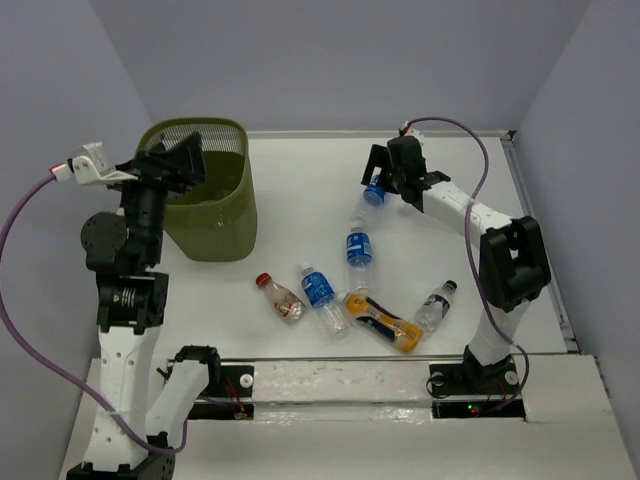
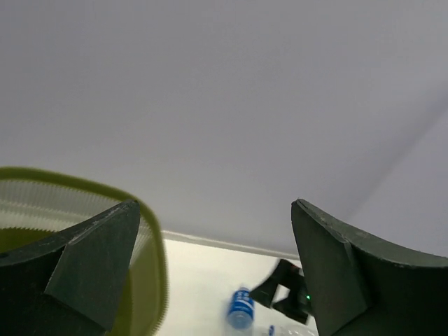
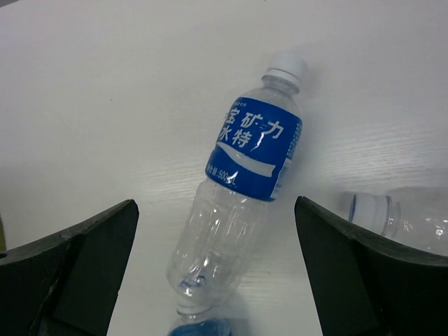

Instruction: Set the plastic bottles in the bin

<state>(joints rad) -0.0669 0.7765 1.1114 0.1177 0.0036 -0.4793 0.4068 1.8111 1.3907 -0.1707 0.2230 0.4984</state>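
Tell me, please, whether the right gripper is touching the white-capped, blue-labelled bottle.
Apart. In the right wrist view, bare table separates the right gripper's open fingers from the bottle.

Bin (image 1: 215,215): olive-green fine mesh wall, matt, with a smooth solid rim. Bottle (image 3: 231,217) under the right wrist camera: thin clear plastic, ribbed, glossy. Its blue label (image 3: 255,150) is slick and catches the light; the white cap (image 3: 287,66) is duller. Table (image 1: 300,180): white, smooth, low sheen. Left gripper (image 2: 215,203) fingers (image 2: 91,259): dark, matt, hard plastic by the look.

Bright, even light; faint soft shadow under the plastic bottle (image 3: 241,183).
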